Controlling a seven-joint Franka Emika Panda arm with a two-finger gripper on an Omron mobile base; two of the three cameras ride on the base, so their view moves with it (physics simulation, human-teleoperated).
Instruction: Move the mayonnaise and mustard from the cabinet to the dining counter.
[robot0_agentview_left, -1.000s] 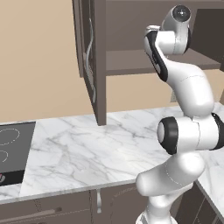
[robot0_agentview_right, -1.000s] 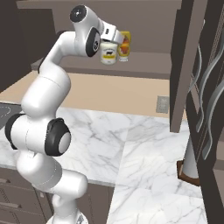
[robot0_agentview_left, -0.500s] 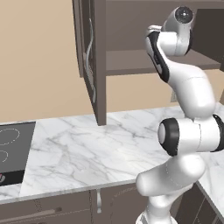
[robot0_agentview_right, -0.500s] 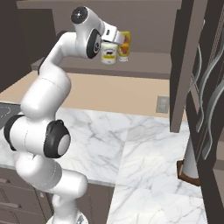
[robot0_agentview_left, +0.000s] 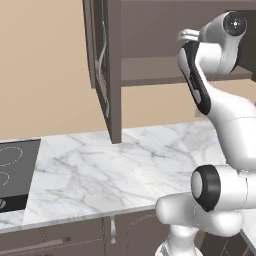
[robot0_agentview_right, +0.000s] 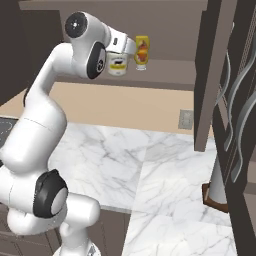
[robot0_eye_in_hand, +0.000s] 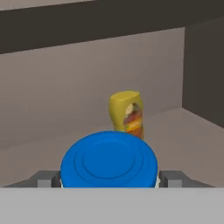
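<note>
The mayonnaise (robot0_agentview_right: 118, 64), a creamy jar with a round blue lid (robot0_eye_in_hand: 109, 159), is held in my gripper at the front of the open cabinet. My gripper (robot0_eye_in_hand: 109, 179) reaches into the cabinet, and its two fingers press against either side of the jar. The mustard (robot0_eye_in_hand: 127, 114), a yellow squeeze bottle, stands upright just behind the jar and deeper on the shelf; in the right base view the mustard (robot0_agentview_right: 142, 51) is to the jar's right. The dining counter is out of view.
The cabinet's open doors hang at the left (robot0_agentview_left: 102, 75) and at the right (robot0_agentview_right: 235, 100) of the arm. Below lies a marble worktop (robot0_agentview_left: 125, 165) with a black cooktop (robot0_agentview_left: 15, 170) at its left end. A brown-based stand (robot0_agentview_right: 216, 192) sits at the right.
</note>
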